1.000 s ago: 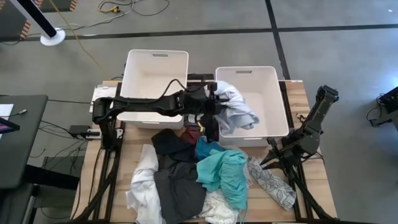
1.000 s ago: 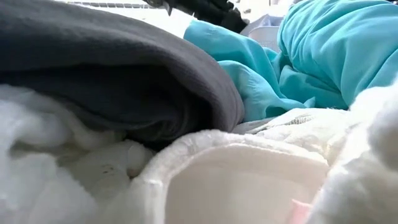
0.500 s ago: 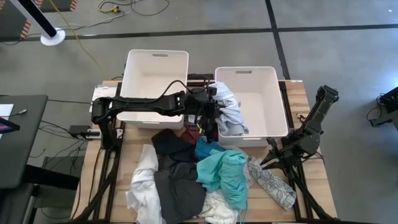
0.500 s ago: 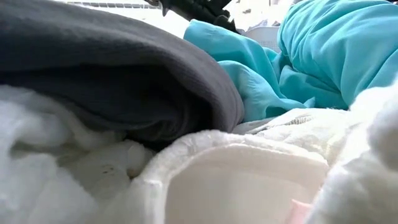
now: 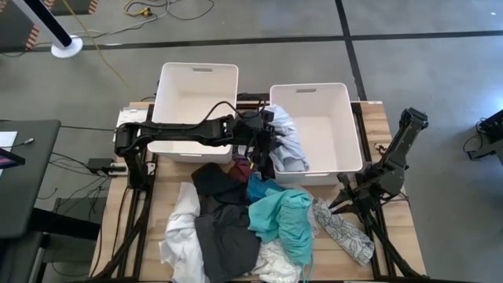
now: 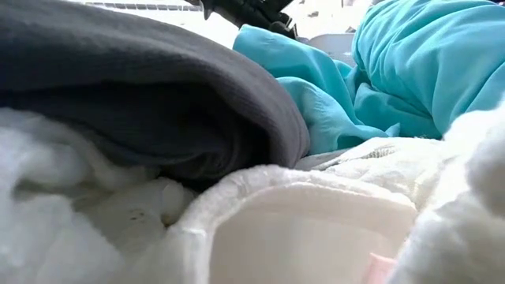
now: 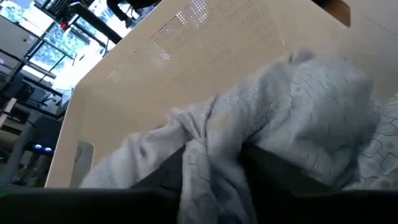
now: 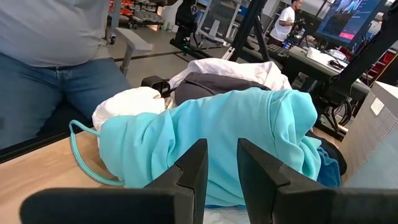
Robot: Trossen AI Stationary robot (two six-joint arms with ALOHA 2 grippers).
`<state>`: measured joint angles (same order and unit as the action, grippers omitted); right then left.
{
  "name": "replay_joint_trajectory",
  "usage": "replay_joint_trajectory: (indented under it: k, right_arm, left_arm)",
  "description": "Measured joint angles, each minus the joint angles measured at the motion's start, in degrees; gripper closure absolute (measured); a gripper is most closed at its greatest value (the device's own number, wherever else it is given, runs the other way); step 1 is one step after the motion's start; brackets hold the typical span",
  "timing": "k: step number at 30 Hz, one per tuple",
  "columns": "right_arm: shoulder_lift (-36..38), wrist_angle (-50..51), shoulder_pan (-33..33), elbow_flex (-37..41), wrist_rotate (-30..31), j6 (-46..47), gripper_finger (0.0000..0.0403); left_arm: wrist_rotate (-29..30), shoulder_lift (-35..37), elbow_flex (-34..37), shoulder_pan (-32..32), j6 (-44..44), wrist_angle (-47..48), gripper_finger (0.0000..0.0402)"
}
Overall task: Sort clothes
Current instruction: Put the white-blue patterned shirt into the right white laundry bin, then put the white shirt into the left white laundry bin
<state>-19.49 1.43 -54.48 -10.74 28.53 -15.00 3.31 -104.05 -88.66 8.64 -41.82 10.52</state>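
Over the near-left rim of the right white plastic bin (image 5: 334, 98) drapes a limp, light pale-grey patterned garment (image 5: 286, 143); bunched folds suit pinching. Left end effector (image 5: 266, 141) grasps it loosely; right end effector (image 5: 343, 206) idles beside the counter's (image 5: 385, 126) pile, slightly parted.

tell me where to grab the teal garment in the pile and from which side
Take the teal garment at its raised, bunched crest, coming straight down from above. It lies on top of the pile with folds standing proud, likely easy to pinch; darker clothes crowd one side and a patterned white piece the other.
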Motion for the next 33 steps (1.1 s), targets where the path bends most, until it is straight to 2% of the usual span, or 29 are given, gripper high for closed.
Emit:
replay_joint_trajectory:
  k: [8, 15, 19, 26, 33]
  right_arm:
    - [0.0, 0.0, 0.0, 0.0, 0.0, 0.0, 0.0300]
    - [0.0, 0.0, 0.0, 0.0, 0.0, 0.0, 0.0300]
    - [0.0, 0.0, 0.0, 0.0, 0.0, 0.0, 0.0300]
    - [0.0, 0.1, 0.0, 0.0, 0.0, 0.0, 0.0300]
    - [0.0, 1.0, 0.0, 0.0, 0.0, 0.0, 0.0300]
  left_arm:
    - [0.0, -0.3, -4.7, 0.0, -0.2, 3.8, 0.0213]
    - [-5.3, -0.3, -12.4, -0.4, 3.8, 7.0, 0.0206]
    - [-6.1, -0.3, -16.3, -1.7, 3.6, 10.4, 0.0206]
    - [-4.2, -0.3, -24.4, -4.6, 0.7, 29.3, 0.0206]
    - [2.2, 0.2, -29.9, -8.1, 5.6, 50.4, 0.0213]
